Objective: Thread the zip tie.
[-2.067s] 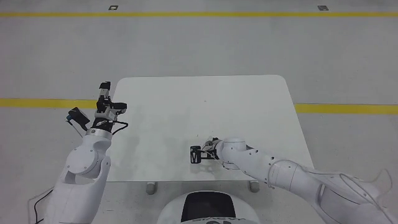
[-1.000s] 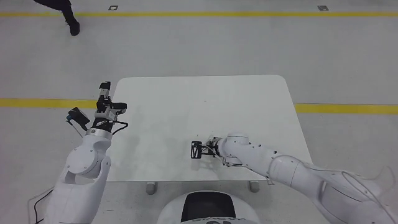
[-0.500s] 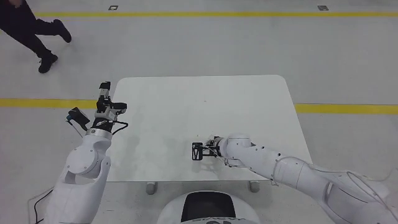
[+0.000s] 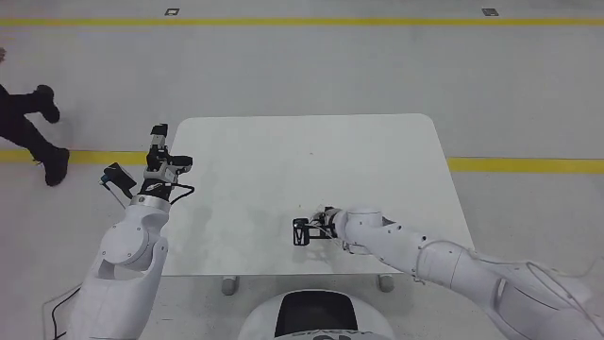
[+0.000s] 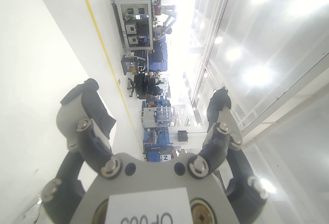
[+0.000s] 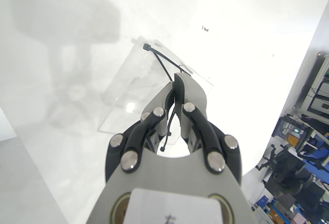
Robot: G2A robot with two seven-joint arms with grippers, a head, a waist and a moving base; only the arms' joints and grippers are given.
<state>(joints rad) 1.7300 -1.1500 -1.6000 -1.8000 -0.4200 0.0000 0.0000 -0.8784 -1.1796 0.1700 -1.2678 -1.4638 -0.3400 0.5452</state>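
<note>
Two strands of the black zip tie (image 6: 147,47) are pinched together between the closed fingers of the right end effector (image 6: 176,81), low over the white table (image 4: 311,151) near its front edge. The tie's head sits at the far edge of a clear plastic plate (image 6: 120,91) on the table, and its loose ends trail back between the fingers. The left end effector (image 5: 156,88) is spread wide and holds nothing, raised beside the table's left edge.
</note>
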